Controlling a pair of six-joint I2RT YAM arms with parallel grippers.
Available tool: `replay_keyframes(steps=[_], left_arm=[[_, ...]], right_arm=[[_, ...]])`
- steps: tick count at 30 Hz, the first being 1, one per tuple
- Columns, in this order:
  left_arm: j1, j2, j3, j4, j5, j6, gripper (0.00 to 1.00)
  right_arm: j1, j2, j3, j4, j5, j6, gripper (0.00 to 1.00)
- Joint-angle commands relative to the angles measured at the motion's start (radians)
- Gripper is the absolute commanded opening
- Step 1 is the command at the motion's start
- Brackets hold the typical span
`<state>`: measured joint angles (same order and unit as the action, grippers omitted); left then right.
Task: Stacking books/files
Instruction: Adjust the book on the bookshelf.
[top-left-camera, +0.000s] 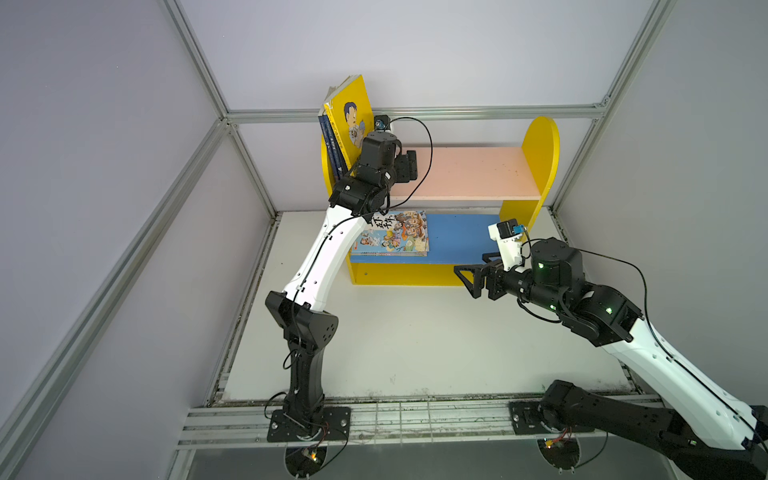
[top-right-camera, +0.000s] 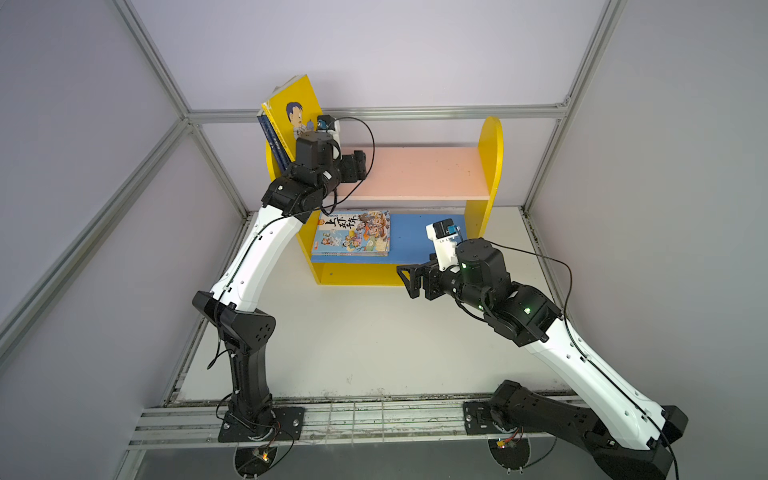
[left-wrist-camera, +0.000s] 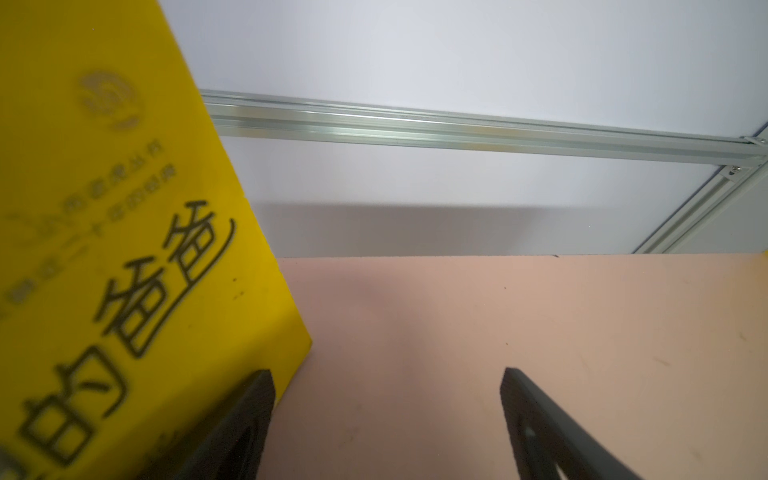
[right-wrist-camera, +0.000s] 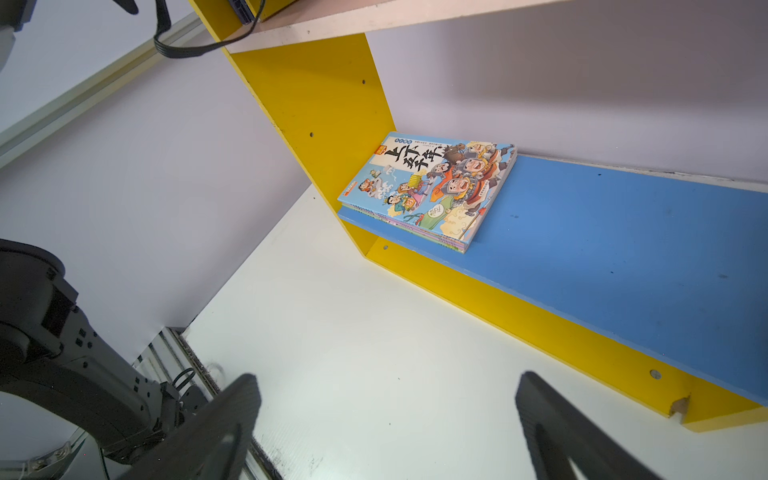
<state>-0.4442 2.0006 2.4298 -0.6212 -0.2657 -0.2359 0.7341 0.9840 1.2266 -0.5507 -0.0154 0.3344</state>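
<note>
A yellow cartoon-boy book (top-left-camera: 351, 116) (top-right-camera: 296, 109) leans at the left end of the pink top shelf (top-left-camera: 465, 174), with navy books (top-left-camera: 330, 145) behind it. My left gripper (top-left-camera: 405, 166) (left-wrist-camera: 386, 374) stands open on that shelf just right of the yellow book (left-wrist-camera: 104, 249), with nothing between its fingers; one finger is close beside the cover. A flat stack of cartoon-cover books (top-left-camera: 395, 232) (right-wrist-camera: 432, 187), a light blue one on top, lies on the blue lower shelf (right-wrist-camera: 602, 249). My right gripper (top-left-camera: 467, 282) (right-wrist-camera: 388, 378) hangs open and empty over the white table, in front of the lower shelf.
The bookcase has yellow side panels (top-left-camera: 540, 149) and a yellow front lip (right-wrist-camera: 519, 324). An aluminium frame rail (left-wrist-camera: 457, 129) and grey walls enclose the cell. The white table (top-left-camera: 415, 340) spreads before the bookcase. The left arm's cable (top-left-camera: 424, 137) loops over the top shelf.
</note>
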Motion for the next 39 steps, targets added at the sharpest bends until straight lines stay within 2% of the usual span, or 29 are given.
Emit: replay_keyframes(steps=[1, 7, 12, 25, 34, 39], left_arm=[[0.001, 0.020, 0.020, 0.064, -0.021, -0.008, 0.90], [0.001, 0.071, 0.040, 0.125, 0.042, -0.055, 0.90], [0.002, 0.097, 0.054, 0.136, 0.033, -0.086, 0.90], [0.070, 0.191, 0.153, 0.173, 0.095, -0.175, 0.90], [0.067, 0.167, 0.137, 0.173, 0.124, -0.167, 0.89], [0.052, 0.115, 0.090, 0.154, 0.100, -0.144, 0.89]], right_arm=[[0.000, -0.001, 0.009, 0.011, 0.002, -0.001, 1.00], [0.000, -0.007, 0.004, 0.012, 0.003, 0.000, 1.00], [0.000, -0.020, 0.006, -0.001, 0.009, -0.006, 1.00], [0.001, -0.037, 0.005, -0.019, 0.017, -0.001, 1.00], [0.001, -0.041, 0.000, -0.020, 0.020, 0.005, 1.00], [0.001, -0.045, -0.005, -0.018, 0.023, 0.005, 1.00]])
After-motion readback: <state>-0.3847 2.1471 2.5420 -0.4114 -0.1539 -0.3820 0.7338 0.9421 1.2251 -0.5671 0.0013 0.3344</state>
